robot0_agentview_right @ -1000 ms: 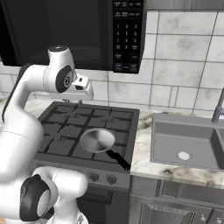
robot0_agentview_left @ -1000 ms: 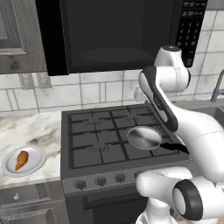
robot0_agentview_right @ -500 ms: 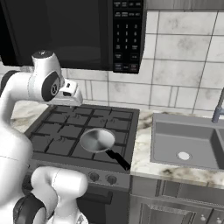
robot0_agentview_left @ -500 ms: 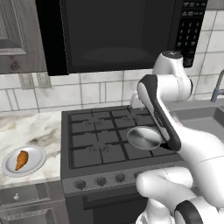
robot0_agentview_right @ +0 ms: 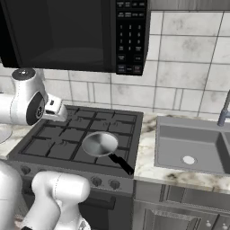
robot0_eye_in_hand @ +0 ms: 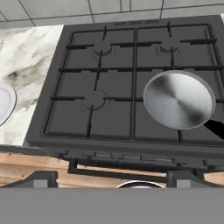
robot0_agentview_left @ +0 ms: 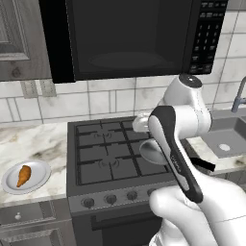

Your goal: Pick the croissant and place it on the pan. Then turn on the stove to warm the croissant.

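The orange-brown croissant [robot0_agentview_left: 23,175] lies on a plate [robot0_agentview_left: 38,182] at the worktop's [robot0_agentview_left: 29,144] front left. The tool [robot0_eye_in_hand: 112,177] hangs wide open, empty, above the stove's [robot0_eye_in_hand: 109,109] front edge.

croissant [robot0_agentview_left: 23,175]: I count one
plate [robot0_agentview_left: 38,185]: one
pan [robot0_eye_in_hand: 179,99]: one
stove [robot0_eye_in_hand: 109,109]: one
burners: four I can count
microwave [robot0_agentview_left: 125,36]: one
sink [robot0_agentview_right: 191,146]: one

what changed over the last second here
The arm swung left across the stove, toward the plate side; nothing was taken hold of. The croissant stayed on the plate, the pan empty on its burner.
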{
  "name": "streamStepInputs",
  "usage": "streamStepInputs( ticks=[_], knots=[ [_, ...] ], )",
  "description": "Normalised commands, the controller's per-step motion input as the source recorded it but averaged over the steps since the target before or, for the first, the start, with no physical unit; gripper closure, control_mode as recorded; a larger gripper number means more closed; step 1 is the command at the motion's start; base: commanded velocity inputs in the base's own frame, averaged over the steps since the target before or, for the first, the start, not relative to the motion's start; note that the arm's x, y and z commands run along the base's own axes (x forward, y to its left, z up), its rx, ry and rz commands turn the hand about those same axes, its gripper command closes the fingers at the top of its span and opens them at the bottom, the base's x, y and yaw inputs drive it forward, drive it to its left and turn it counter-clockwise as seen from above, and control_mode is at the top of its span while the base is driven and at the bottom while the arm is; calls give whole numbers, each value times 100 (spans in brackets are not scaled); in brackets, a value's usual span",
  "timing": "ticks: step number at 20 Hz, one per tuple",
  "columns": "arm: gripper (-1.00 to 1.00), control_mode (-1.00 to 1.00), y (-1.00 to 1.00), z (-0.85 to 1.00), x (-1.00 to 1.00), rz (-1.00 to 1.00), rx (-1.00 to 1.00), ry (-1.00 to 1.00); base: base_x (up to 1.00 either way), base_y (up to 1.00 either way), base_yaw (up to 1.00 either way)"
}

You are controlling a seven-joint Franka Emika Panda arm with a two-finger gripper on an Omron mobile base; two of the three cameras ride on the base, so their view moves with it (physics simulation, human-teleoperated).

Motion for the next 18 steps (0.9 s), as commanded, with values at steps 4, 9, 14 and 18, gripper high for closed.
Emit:
streamStepInputs(
  ticks=[4,9,14,18],
  knots=[
    [-100,-100,56,-2,-21,3,12,-5,0,0,0],
    [-100,-100,58,0,-3,7,9,0,0,0,0],
    [-100,-100,63,0,0,9,6,0,0,0,0],
    [-100,-100,59,0,0,9,6,0,0,0,0]
  ],
)
